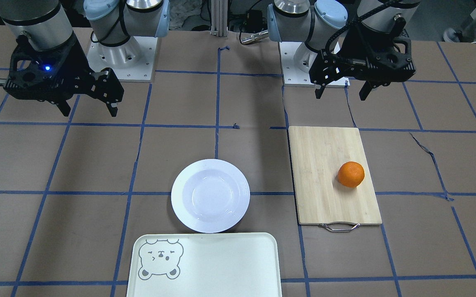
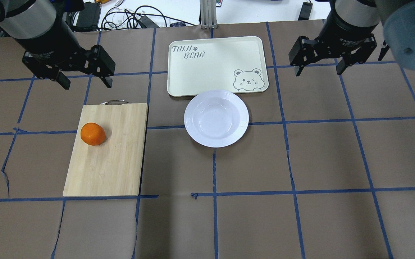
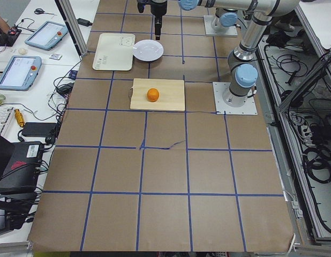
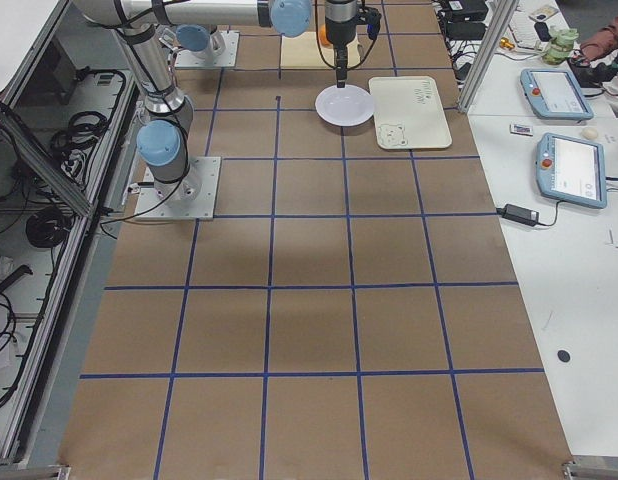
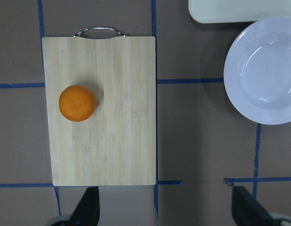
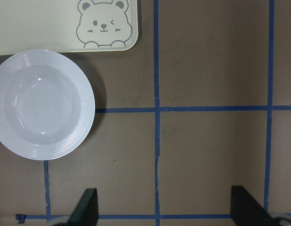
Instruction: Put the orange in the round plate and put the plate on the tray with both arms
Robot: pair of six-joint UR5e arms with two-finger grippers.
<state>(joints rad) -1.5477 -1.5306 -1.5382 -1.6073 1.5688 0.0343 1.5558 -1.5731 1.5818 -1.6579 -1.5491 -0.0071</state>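
The left gripper (image 2: pixel 86 81) hangs high above the table, off to the left of the round plate (image 2: pixel 216 118). Its jaws are spread wide with nothing between them. The right gripper (image 2: pixel 319 68) hangs at about the same height on the plate's other side, and it is also wide open and empty. A blue light glows on its body in the front-facing view.

I take the plate as my reference. It sits flat on the brown table (image 2: pixel 301 162), white and glossy, and its sunken centre is bare. The orange (image 2: pixel 92 133) lies well to the plate's left, apart from it, resting on a bamboo cutting board (image 2: pixel 114 158). On the board it sits towards the long edge farther from the plate. The board's metal handle (image 2: pixel 115 102) points away from the robot.

The tray (image 2: pixel 214 64) lies directly beyond the plate, on the side away from the robot. Its near long edge meets the plate's rim, but I cannot tell whether the rim rides on the tray or only touches it. The tray's bear drawing (image 2: pixel 250 79) is the corner nearest the plate. In the left wrist view I see the orange, the board and part of the plate below the open fingers (image 5: pixel 89 207).
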